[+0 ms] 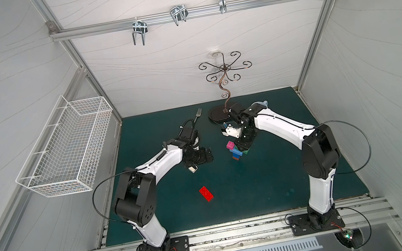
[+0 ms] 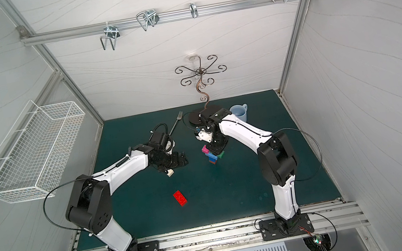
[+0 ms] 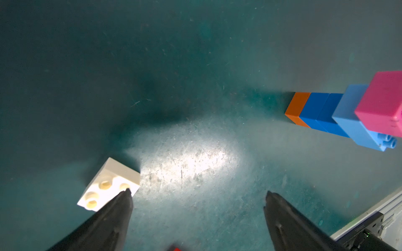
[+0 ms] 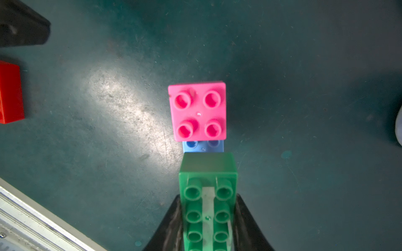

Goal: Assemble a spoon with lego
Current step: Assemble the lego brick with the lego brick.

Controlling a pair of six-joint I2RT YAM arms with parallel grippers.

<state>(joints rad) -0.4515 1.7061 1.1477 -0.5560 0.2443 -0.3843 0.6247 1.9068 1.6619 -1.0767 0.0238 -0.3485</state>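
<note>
Half-built spoon (image 1: pixel 234 151) stood upright on counter (image 1: pixel 271 175), orange end down, pink brick (image 4: pixel 198 110) on top, its green brick (image 4: pixel 207 165) clamped in right jaws. Well left of spoon, left jaws gaped empty, just beside cream brick (image 3: pixel 108 184). Front-left of spoon lay 1 loose red brick (image 1: pixel 206 193).

Work surface as I saw it from the console: a dark green, scuffed mat (image 1: pixel 260 190). Toward the front lay a long red studded plastic brick (image 1: pixel 206 193), flat, studs up. Behind it sat a small cream studded brick (image 3: pixel 108 184). Near the middle an upright column of joined multicoloured plastic bricks (image 1: pixel 234 151) stood on its orange bottom brick (image 3: pixel 297 108). At the back lay a thin silver metal fork (image 2: pixel 176 124), next the black round base of a curled wire stand (image 2: pixel 194 117), with a pale blue plastic cup (image 2: pixel 239 112) near that base.
</note>
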